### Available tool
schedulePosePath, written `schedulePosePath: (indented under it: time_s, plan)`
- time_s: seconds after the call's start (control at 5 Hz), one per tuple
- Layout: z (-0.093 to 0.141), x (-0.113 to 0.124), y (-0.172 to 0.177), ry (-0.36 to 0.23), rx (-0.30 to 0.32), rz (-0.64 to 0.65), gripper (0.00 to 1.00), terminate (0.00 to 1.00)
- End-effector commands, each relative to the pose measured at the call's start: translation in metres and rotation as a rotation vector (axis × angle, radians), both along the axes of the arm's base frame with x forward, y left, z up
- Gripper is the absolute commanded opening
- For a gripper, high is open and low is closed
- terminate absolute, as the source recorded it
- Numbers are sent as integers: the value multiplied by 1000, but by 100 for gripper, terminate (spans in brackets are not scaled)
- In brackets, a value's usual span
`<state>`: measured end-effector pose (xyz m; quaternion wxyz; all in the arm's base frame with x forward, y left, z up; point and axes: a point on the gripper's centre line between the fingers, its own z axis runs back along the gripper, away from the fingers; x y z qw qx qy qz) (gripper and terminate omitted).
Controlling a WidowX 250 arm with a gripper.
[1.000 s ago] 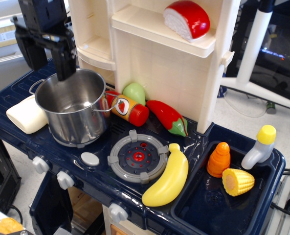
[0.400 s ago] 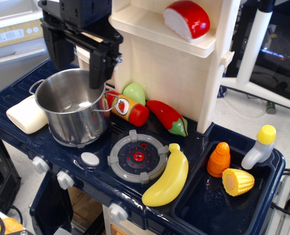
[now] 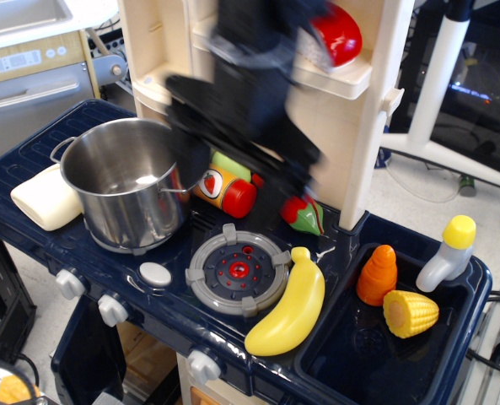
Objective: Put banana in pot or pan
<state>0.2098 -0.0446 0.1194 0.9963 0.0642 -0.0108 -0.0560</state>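
The yellow banana (image 3: 287, 308) lies on the dark blue toy stove top, at the front edge just right of the grey burner (image 3: 237, 270). The shiny steel pot (image 3: 119, 202) stands upright at the back left and looks empty. My gripper (image 3: 231, 179) is a motion-blurred black shape hanging over the middle of the stove, between the pot and the banana and above both. Its jaws stand wide apart and hold nothing. It touches neither the banana nor the pot.
A cream block (image 3: 45, 198) lies left of the pot. A ketchup bottle (image 3: 224, 190), a green pear (image 3: 233, 159) and a red pepper (image 3: 304, 215) lie behind the burner. The sink (image 3: 351, 363) holds a carrot (image 3: 378, 274), corn (image 3: 410, 314) and a white bottle (image 3: 448, 253). The cream shelf unit (image 3: 359, 152) rises behind.
My gripper has swept right and down, from above the pot's back left rim to over the middle of the stove. Nothing else has moved.
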Motion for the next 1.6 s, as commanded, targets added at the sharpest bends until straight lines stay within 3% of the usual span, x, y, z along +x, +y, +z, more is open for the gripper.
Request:
schedulePosePath:
  time_s: [0.0, 0.4, 0.6, 0.8, 1.0, 1.2, 1.4]
  plan:
    - [-18, 6, -34, -51, -42, 53, 100, 0]
    - [-50, 14, -41, -119, -83, 204, 100, 0]
    - [-75, 18, -33, -135, -96, 210, 100, 0]
    - [-78, 19, -38, -124, -110, 231, 100, 0]
    - [-107, 15, -37, -168, -122, 241, 100, 0]
    - [-106, 17, -39, -175, -138, 267, 0, 0]
    - [-89, 16, -33, -157, -123, 325, 0, 0]
